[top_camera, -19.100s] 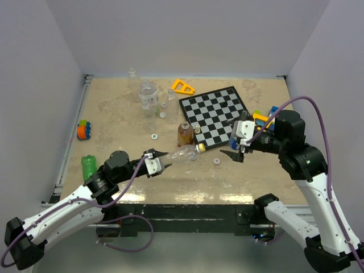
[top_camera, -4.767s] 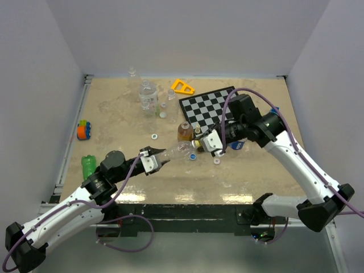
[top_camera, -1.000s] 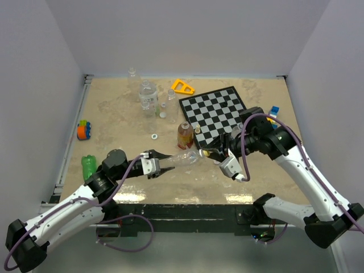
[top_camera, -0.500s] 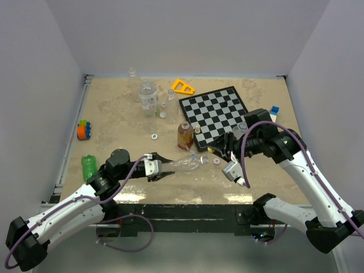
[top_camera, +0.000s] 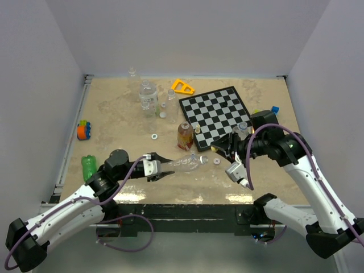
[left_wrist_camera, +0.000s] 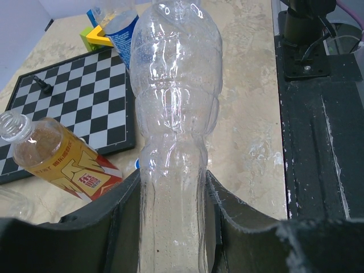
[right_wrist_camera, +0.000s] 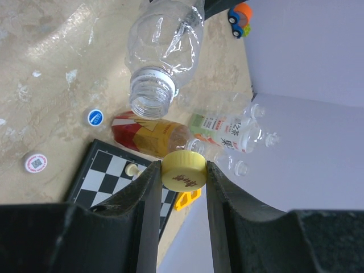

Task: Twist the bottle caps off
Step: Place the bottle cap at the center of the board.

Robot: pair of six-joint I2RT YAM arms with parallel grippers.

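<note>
My left gripper (left_wrist_camera: 173, 182) is shut on the lower body of a clear, label-less bottle (left_wrist_camera: 173, 102), holding it nearly level above the table's front (top_camera: 185, 164). The bottle's mouth (right_wrist_camera: 151, 98) is open and points at my right gripper (right_wrist_camera: 183, 173). That gripper is shut on a yellow bottle cap (right_wrist_camera: 183, 172) and stands a short way off the mouth (top_camera: 219, 149). An amber bottle (top_camera: 184, 135) with an open neck stands behind them. A blue cap (right_wrist_camera: 95, 117) and a white cap (top_camera: 217, 161) lie on the table. A green bottle (top_camera: 89, 166) lies at the left edge.
A chessboard (top_camera: 216, 114) lies at the back right with a small chess piece (right_wrist_camera: 132, 169) on it. Clear bottles (top_camera: 148, 96) stand at the back, beside an orange triangle (top_camera: 182, 86). A toy car (top_camera: 84, 129) sits at the left, and toy blocks (top_camera: 274, 109) at the right.
My right gripper has drawn back to the right, taking the yellow cap away from the bottle's mouth. The left gripper has moved slightly right with the bottle.
</note>
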